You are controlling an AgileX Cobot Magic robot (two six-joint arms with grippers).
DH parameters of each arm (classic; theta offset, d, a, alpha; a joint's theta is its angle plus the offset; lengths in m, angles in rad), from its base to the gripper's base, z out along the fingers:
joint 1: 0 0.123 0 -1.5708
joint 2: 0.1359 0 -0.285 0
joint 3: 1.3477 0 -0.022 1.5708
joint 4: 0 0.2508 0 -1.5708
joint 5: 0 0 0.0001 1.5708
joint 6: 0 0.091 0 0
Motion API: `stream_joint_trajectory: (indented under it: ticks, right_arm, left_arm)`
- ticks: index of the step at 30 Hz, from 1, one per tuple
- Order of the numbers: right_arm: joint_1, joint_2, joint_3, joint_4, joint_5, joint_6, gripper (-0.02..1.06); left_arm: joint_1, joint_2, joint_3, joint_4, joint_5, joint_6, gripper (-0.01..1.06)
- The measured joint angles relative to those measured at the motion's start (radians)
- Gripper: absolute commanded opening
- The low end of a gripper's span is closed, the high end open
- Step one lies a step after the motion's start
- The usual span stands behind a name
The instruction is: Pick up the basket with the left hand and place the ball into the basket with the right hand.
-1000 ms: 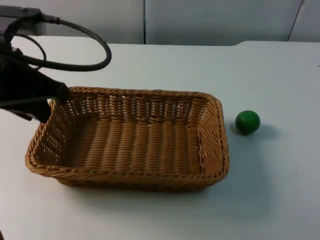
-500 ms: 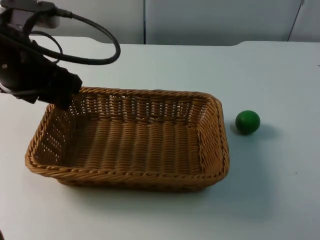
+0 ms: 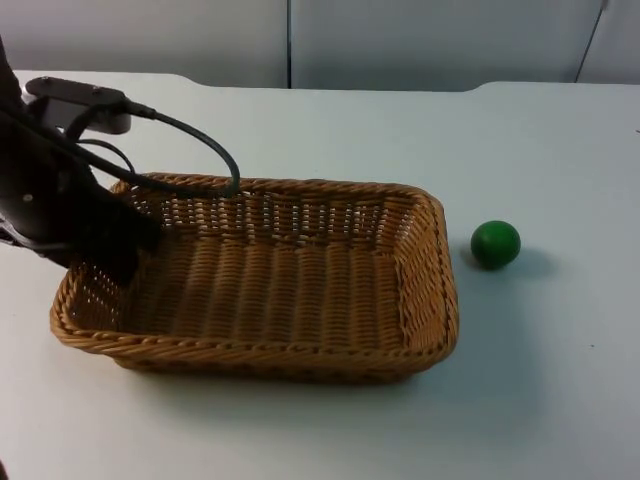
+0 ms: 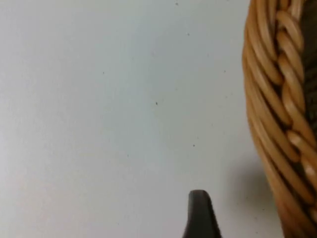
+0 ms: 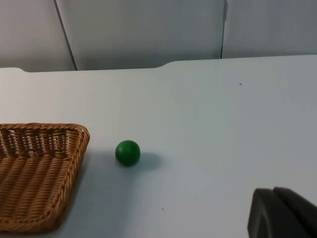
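White table top (image 3: 330, 130) runs back to a grey partition wall (image 3: 400, 40). Rectangular woven wicker basket (image 3: 270, 280) sits flat on it; small green ball (image 3: 495, 244) rests on the table just off the basket's right end, not touching. Left gripper (image 3: 105, 250) is down at the basket's left end, over the rim; left wrist view has one black fingertip (image 4: 199, 215) just outside the braided rim (image 4: 277, 124), jaw spread can't be judged. Right gripper (image 5: 282, 215) waits well off from the ball, fingers shut, empty.

L pincer fingertip (image 4: 199, 218) beside basket rim (image 4: 277, 124).
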Motion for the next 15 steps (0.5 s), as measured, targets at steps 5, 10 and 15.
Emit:
stream_joint_trajectory:
  ticks: [5,10,15]
  right_arm:
    - [0.000,0.000,0.000,0.000,0.000,0.000,0.00]
    - [0.000,0.000,0.000,0.000,0.000,0.000,0.00]
    - [0.000,0.000,0.000,0.000,-0.002,0.000,0.00]
  left_arm:
    - [0.000,0.007,0.000,-0.014,-0.002,-0.033,0.00]
    - [0.016,0.007,-0.005,-0.071,-0.001,-0.125,0.00]
    - [0.038,0.007,-0.005,-0.141,0.024,-0.129,0.00]
